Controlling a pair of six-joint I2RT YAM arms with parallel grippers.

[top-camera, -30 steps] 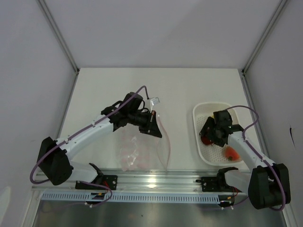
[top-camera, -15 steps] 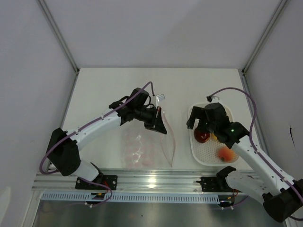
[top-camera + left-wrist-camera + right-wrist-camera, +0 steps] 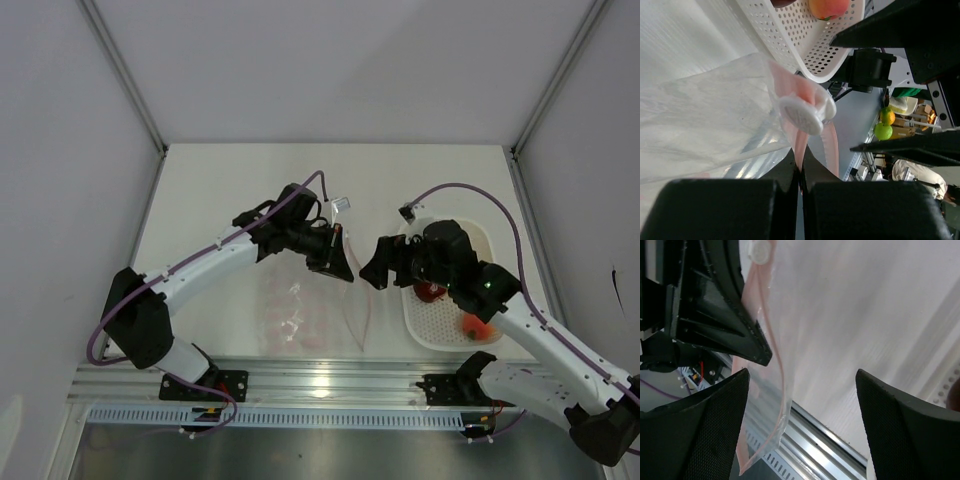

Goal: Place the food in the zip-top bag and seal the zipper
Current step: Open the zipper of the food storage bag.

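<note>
The clear zip-top bag [image 3: 298,312] lies on the table with its pink-red zipper [image 3: 352,300] edge raised. My left gripper [image 3: 337,258] is shut on the zipper strip [image 3: 801,145] just below the white slider [image 3: 802,114]. My right gripper [image 3: 384,268] is open and empty, right of the bag mouth; in its wrist view the zipper strip [image 3: 774,340] hangs between its fingers [image 3: 715,425]. A dark red piece [image 3: 430,291] and an orange-red piece [image 3: 471,325] lie in the basket. The yellow pieces are hidden.
The white perforated basket [image 3: 428,335] stands at the right, partly under my right arm; its rim shows in the left wrist view [image 3: 805,47]. An aluminium rail [image 3: 320,380] runs along the near table edge. Grey walls close in the left, right and back.
My right gripper has moved left, out of the basket, to beside the bag mouth, empty. My left gripper still holds the zipper edge and has shifted slightly right.
</note>
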